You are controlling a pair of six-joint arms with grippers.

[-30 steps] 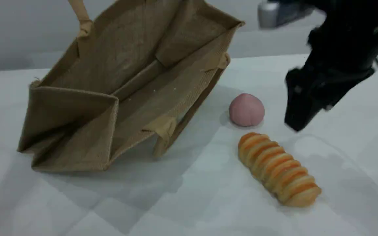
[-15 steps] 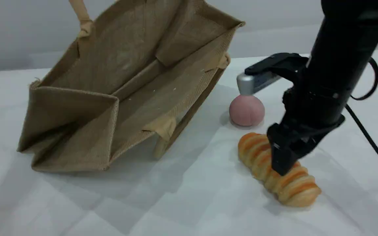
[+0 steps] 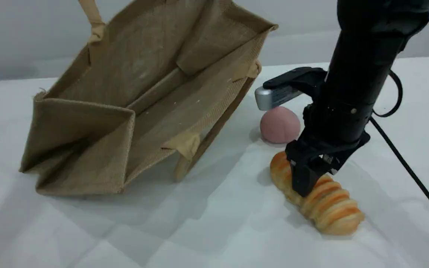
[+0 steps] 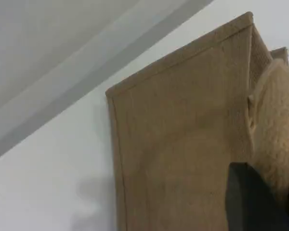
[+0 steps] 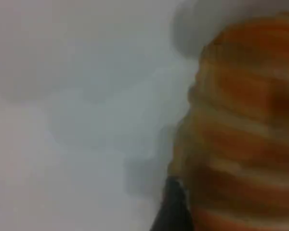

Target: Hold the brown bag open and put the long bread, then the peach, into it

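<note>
Standing in the left half of the scene view, the brown bag (image 3: 151,85) leans to one side with its mouth wide open toward the lower right of the frame, and one beige handle (image 3: 92,16) is pulled straight up and leaves the frame at the top left. In the left wrist view the left gripper (image 4: 260,202) sits at the lower right corner, closed on this thick handle, with a flat side of the bag below it. The long bread (image 3: 333,210) lies on the white worktop (image 3: 214,230) in the lower right of the scene view, pointing diagonally toward the lower right corner. The right gripper (image 3: 305,178) is down over the upper left part of the bread, its jaws spread wide, with one dark finger against the near side of the loaf; the bread rests on the worktop. The peach (image 3: 278,124) sits just above the upper end of the bread, right of centre, apart from the bag.
</note>
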